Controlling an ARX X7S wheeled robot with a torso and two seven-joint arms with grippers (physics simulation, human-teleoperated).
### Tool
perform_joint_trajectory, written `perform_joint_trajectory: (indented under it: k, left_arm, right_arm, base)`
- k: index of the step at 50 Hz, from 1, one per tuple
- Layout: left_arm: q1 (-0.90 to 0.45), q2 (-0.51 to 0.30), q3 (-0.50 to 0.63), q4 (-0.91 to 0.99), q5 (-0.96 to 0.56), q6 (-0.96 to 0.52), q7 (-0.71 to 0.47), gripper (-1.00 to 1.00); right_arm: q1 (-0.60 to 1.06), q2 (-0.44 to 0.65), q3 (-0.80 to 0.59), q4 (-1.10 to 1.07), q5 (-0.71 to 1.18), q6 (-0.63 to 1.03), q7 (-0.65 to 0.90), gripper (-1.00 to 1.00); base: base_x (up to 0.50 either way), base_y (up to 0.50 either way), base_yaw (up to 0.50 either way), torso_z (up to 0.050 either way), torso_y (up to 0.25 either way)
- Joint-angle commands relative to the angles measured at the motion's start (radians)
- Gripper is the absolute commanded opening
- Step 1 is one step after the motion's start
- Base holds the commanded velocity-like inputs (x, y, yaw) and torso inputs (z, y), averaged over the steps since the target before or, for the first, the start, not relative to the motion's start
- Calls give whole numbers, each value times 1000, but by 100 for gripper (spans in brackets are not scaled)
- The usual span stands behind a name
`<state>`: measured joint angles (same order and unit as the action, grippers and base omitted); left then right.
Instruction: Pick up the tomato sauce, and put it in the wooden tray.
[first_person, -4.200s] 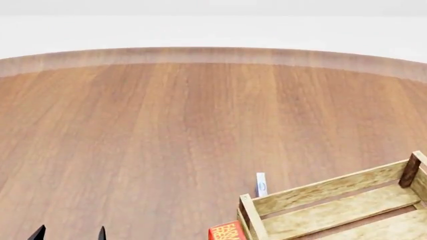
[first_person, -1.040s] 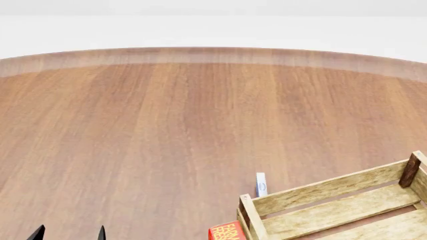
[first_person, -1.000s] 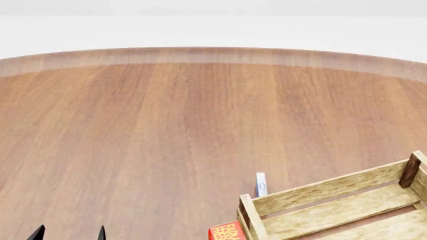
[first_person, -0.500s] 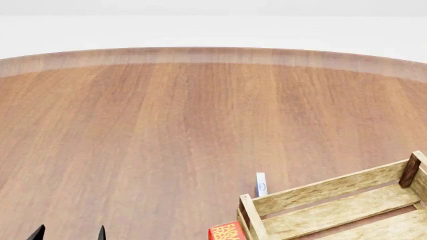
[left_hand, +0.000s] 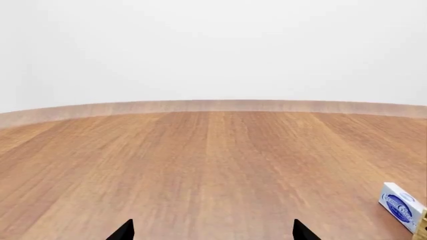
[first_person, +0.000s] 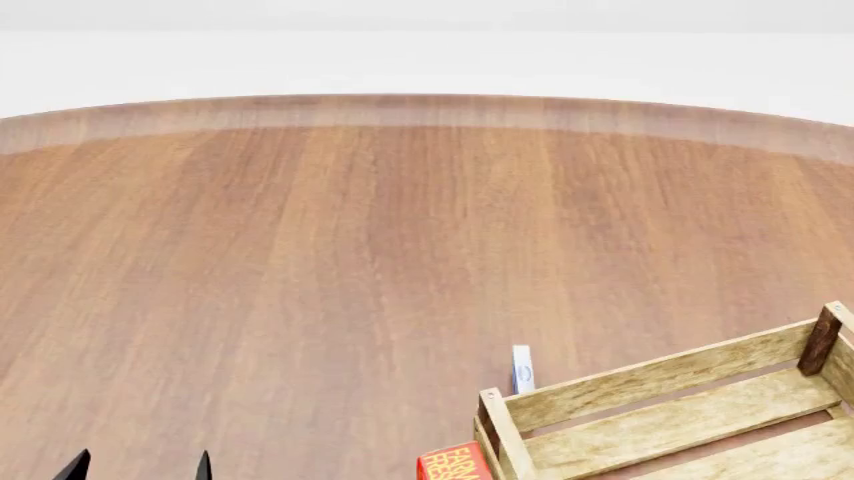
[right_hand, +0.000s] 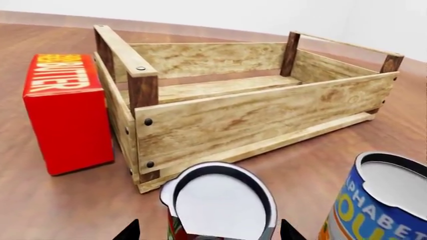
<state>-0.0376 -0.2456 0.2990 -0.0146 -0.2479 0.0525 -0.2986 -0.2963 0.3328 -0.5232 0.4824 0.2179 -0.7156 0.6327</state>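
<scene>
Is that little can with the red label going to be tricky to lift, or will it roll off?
The tomato sauce stands upright on its flat end, so probably stable. Its rigid round body likely won't crush, but tipped over it would roll.

A broad wooden worktop (first_person: 334, 260) fills the scene, its reddish-brown grain running away from the camera in long streaks. Its far edge (first_person: 427, 108) curves in an arc with a paler band along the rim. Beyond it stands a plain white wall (left_hand: 213, 50), evenly lit, without shadows or fixtures.
</scene>
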Motion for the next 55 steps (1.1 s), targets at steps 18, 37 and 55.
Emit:
perform_joint_trajectory:
  k: [18, 37, 55]
  left_arm:
    - [-2, -8, 11, 1, -8, 2, -10, 100]
    - [-5, -12, 18, -4, -13, 6, -14, 100]
    - [-7, -17, 22, -6, -19, 9, -19, 100]
  right_arm:
    - [5, -4, 3, 13, 9, -6, 3, -100]
    - [-166, 102, 35, -332, -111, -7, 113, -100]
    - [-351, 164, 116, -576, -267, -83, 224, -100]
  base:
    - [0, 0, 0, 0, 0]
    - [0, 0, 0, 0, 0]
    - [0, 0, 0, 0, 0]
